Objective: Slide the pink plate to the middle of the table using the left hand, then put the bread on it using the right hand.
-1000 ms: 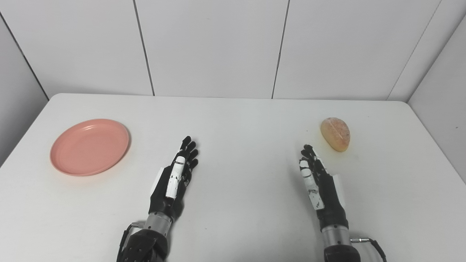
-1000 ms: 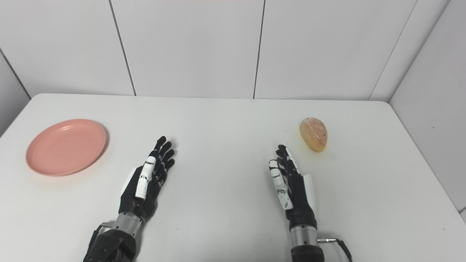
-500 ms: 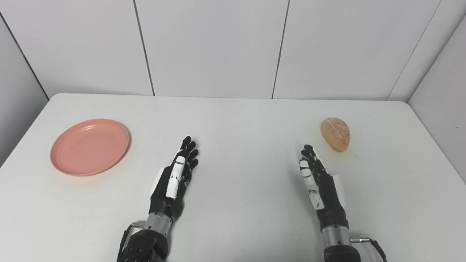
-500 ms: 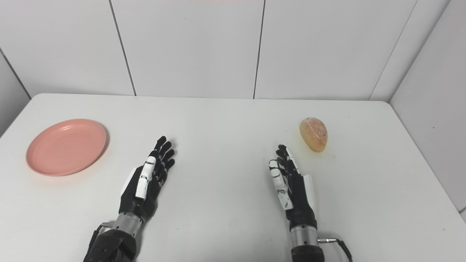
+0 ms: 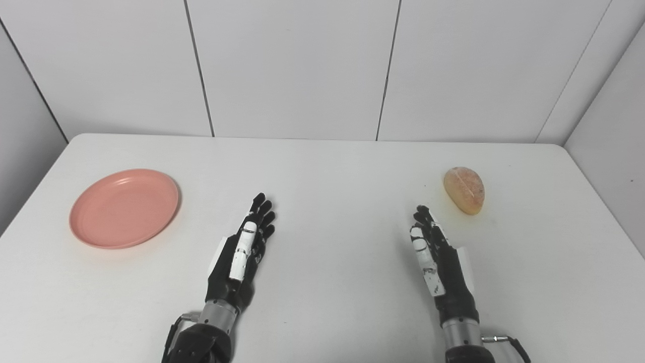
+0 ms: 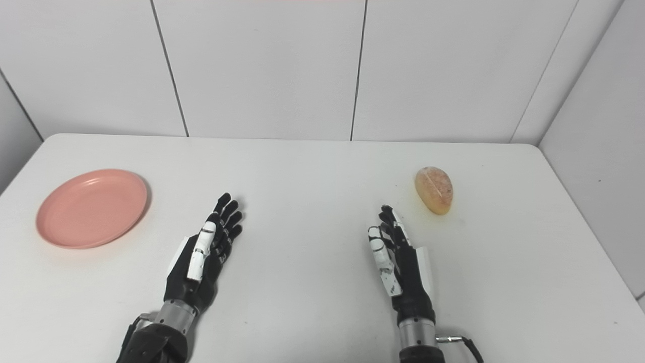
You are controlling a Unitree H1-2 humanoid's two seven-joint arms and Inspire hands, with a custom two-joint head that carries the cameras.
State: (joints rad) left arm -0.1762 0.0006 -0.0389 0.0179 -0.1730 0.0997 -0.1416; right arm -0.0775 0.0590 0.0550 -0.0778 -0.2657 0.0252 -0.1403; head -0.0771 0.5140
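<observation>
Pink plate (image 5: 124, 208) sits flat on the white tabletop (image 5: 332, 171) at the left side, roughly mid-depth, nothing on it. It's well off the middle of the tabletop, so the slide isn't done yet by my read.

Left hand (image 5: 241, 257) is to the right of the plate and nearer the front edge, fingers straight and slightly apart, pointing away toward the far side, holding nothing. Plate lies up-left of it, well apart, no contact. This is the relation that matters: the left hand is clearly the closer one to the plate, and it has to travel left and a bit farther out before it can push or drag the plate rightward into the bare stretch between the two hands.

Right hand (image 5: 439, 259) mirrors it on the right side: extended, fingers loosely spread, empty, edge-on with the thumb side up.

Bread (image 5: 464, 187) lies far-right of that hand, near its fingertips but not touching. Oval loaf, long axis running near-to-far with a slight tilt, score line along the top. Right hand is the closer one to it, short reach forward and right.
</observation>
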